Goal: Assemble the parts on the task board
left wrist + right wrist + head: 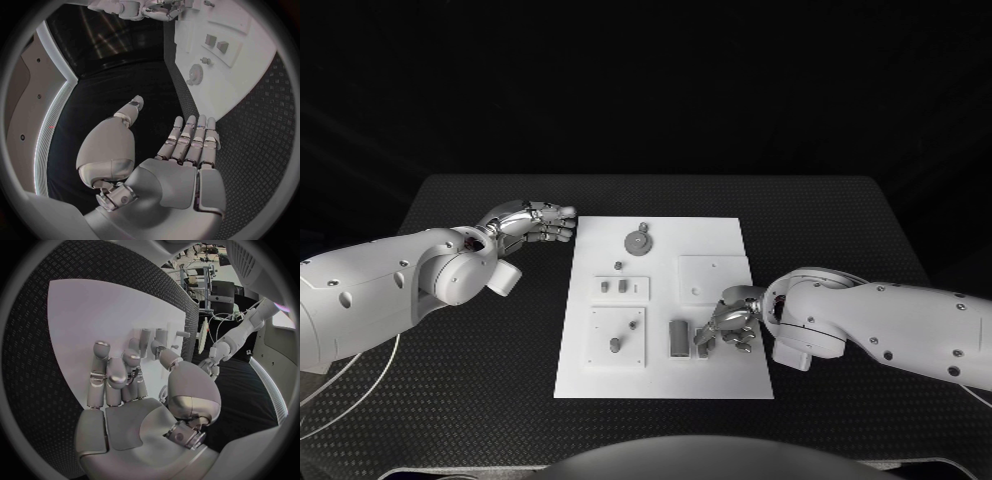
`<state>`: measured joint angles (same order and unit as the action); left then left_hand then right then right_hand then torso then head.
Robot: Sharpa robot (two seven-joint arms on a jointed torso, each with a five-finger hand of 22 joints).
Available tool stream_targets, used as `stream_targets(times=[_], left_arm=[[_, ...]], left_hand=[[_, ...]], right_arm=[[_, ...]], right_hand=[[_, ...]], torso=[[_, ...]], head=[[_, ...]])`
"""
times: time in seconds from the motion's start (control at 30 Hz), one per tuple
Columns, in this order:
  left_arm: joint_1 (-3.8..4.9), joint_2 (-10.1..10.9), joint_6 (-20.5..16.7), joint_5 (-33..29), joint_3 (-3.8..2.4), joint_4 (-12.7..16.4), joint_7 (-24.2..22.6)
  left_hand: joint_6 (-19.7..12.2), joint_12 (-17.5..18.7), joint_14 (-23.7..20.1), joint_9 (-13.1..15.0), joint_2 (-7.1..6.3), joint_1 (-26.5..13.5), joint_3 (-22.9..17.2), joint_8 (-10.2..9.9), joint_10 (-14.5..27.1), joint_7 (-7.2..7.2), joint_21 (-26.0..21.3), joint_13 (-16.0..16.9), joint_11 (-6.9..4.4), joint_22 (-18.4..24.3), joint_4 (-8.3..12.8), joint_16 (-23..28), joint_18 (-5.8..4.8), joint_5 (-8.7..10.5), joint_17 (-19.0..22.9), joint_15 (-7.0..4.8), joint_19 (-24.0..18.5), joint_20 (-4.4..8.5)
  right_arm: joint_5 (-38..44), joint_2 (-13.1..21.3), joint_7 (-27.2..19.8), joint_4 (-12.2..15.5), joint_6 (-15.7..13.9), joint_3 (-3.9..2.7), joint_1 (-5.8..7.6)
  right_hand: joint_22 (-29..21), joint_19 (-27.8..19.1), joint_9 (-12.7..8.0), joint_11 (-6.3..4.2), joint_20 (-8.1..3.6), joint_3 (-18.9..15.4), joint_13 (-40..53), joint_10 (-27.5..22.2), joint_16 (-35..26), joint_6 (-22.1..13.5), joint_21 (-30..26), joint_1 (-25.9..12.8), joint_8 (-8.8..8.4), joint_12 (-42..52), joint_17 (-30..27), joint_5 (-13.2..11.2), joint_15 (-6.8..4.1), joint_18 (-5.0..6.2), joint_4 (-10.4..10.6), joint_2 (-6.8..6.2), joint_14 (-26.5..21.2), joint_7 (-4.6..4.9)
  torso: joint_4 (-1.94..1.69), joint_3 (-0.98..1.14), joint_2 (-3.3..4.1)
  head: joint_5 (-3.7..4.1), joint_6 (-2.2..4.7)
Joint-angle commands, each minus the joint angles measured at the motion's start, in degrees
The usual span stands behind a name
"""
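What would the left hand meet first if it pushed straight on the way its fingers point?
Probably the task board: the left hand points at its near edge, open, with bare mat between; height above the mat is unclear.

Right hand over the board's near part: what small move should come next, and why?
Probably a short descent to close on the upright grey block. The right hand sits over the task board just beside that block, fingers curled but seemingly holding nothing, while the left hand stays off the board's far corner, open.
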<state>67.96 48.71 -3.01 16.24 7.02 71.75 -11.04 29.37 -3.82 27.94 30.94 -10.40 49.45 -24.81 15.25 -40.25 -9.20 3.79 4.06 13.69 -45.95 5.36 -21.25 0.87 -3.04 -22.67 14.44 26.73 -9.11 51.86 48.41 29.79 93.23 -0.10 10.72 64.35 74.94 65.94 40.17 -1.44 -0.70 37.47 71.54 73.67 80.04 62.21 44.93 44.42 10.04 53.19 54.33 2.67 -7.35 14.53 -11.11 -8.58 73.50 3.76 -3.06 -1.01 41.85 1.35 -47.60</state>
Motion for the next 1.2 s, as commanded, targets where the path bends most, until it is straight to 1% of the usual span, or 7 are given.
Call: stream_targets(times=[0.03, 0.27, 0.5, 0.77, 0.93, 1.03, 1.2], left_arm=[[0.07, -0.05, 0.87, -0.13, -0.03, 0.16, -0.39], [0.07, -0.05, 0.85, -0.13, -0.03, 0.16, -0.39], [0.07, -0.04, 0.84, -0.13, -0.03, 0.15, -0.36], [0.06, -0.05, 0.97, -0.13, -0.03, 0.07, -0.33], [0.06, -0.02, 1.02, -0.13, -0.02, 0.06, -0.26], [0.06, -0.05, 1.05, -0.12, -0.02, 0.06, -0.21], [0.06, -0.14, 1.17, -0.11, -0.02, 0.04, -0.19]], left_hand=[[0.04, -0.15, 0.12, 0.08, 0.16, 0.63, 0.11, 0.24, -0.34, -4.74, 0.31, 0.00, -0.09, -0.05, 0.00, -0.09, -0.87, 0.13, -0.07, 0.18, -0.39, -0.06], [0.02, -0.14, 0.12, 0.08, 0.13, 0.64, 0.12, 0.23, -0.34, -4.74, 0.30, 0.00, -0.07, -0.05, 0.00, -0.09, -0.87, 0.14, -0.07, 0.19, -0.41, -0.07], [0.00, -0.14, 0.12, 0.08, 0.10, 0.64, 0.12, 0.23, -0.34, -4.74, 0.29, 0.00, -0.06, -0.06, -0.01, -0.08, -0.87, 0.14, -0.08, 0.21, -0.43, -0.09], [0.00, -0.14, 0.12, 0.08, 0.10, 0.65, 0.11, 0.23, -0.35, -4.74, 0.29, 0.00, -0.05, -0.07, -0.02, -0.07, -0.87, 0.14, -0.08, 0.21, -0.45, -0.10], [0.00, -0.15, 0.12, 0.08, 0.11, 0.65, 0.11, 0.23, -0.36, -4.74, 0.29, 0.00, -0.04, -0.07, -0.03, -0.07, -0.87, 0.14, -0.09, 0.21, -0.46, -0.11], [0.00, -0.15, 0.12, 0.08, 0.11, 0.65, 0.10, 0.24, -0.36, -4.74, 0.28, 0.00, -0.04, -0.08, -0.04, -0.07, -0.87, 0.14, -0.09, 0.21, -0.47, -0.11], [0.00, -0.15, 0.12, 0.09, 0.12, 0.66, 0.10, 0.24, -0.37, -4.75, 0.28, 0.00, -0.04, -0.08, -0.04, -0.07, -0.87, 0.14, -0.09, 0.21, -0.48, -0.11]], right_arm=[[-0.61, -0.13, -1.08, 0.25, 1.03, -0.01, -0.08], [-0.70, -0.06, -1.23, 0.26, 1.18, -0.01, -0.08], [-0.45, 0.28, -1.44, 0.25, 1.93, -0.01, -0.08], [2.13, 1.53, -2.58, 1.14, 6.04, -0.01, -0.08], [3.02, 2.06, -2.77, 1.47, 7.37, -0.01, -0.08], [3.25, 2.12, -2.86, 1.62, 8.17, -0.01, -0.08], [3.65, 1.95, -2.98, 1.63, 8.17, -0.01, -0.11]], right_hand=[[0.83, 0.43, -0.08, 0.01, -0.17, 0.28, -0.08, -0.45, -0.26, -1.39, -0.25, -0.35, -0.29, -0.37, -0.07, 0.10, -0.01, 0.47, 1.04, -1.03, -0.33, 1.21], [0.90, 0.41, -0.07, 0.01, -0.20, 0.79, -0.08, -0.55, -0.21, -1.51, -0.34, -2.68, -0.19, -0.35, -0.12, 0.11, -0.02, 0.47, 3.77, -2.70, -0.41, 1.20], [0.94, 0.40, -0.06, 0.00, -0.27, 1.07, -0.07, -0.58, -0.17, -1.56, -0.34, -3.00, -0.16, -0.33, -0.13, 0.12, -0.04, 0.47, 4.26, -3.15, -0.43, 1.19], [1.06, 0.47, 0.08, -0.05, -0.48, 1.83, 0.04, -0.55, -0.01, -1.57, -0.16, -1.22, 0.04, -0.16, -0.11, 0.12, -0.08, 0.47, 3.17, -4.34, -0.40, 1.15], [1.08, 0.51, 0.15, -0.04, -0.49, 2.05, 0.07, -0.53, 0.04, -1.56, -0.09, -0.20, 0.13, -0.10, -0.12, 0.12, -0.06, 0.47, 2.54, -4.66, -0.39, 1.15], [1.11, 0.54, 0.22, -0.05, -0.57, 2.44, 0.09, -0.50, 0.11, -1.56, 0.00, 1.63, 0.21, -0.04, -0.06, 0.12, -0.07, 0.47, 1.40, -4.85, -0.34, 1.14], [1.10, 0.57, 0.26, -0.03, -0.54, 2.54, 0.10, -0.48, 0.13, -1.59, 0.07, 2.71, 0.27, -0.01, -0.07, 0.12, -0.05, 0.47, 0.84, -4.73, -0.33, 1.16]], torso=[[0.01, -0.01, 0.01], [-0.01, -0.02, 0.00], [0.00, -0.03, 0.00], [-0.04, 0.01, 0.00], [0.06, 0.03, 0.02], [0.10, 0.06, 0.02], [0.07, 0.05, 0.02]], head=[[-0.01, 0.00], [0.03, 0.05], [0.02, 0.04], [0.03, 0.05], [-0.05, 0.07], [-0.07, 0.15], [0.05, 0.17]])
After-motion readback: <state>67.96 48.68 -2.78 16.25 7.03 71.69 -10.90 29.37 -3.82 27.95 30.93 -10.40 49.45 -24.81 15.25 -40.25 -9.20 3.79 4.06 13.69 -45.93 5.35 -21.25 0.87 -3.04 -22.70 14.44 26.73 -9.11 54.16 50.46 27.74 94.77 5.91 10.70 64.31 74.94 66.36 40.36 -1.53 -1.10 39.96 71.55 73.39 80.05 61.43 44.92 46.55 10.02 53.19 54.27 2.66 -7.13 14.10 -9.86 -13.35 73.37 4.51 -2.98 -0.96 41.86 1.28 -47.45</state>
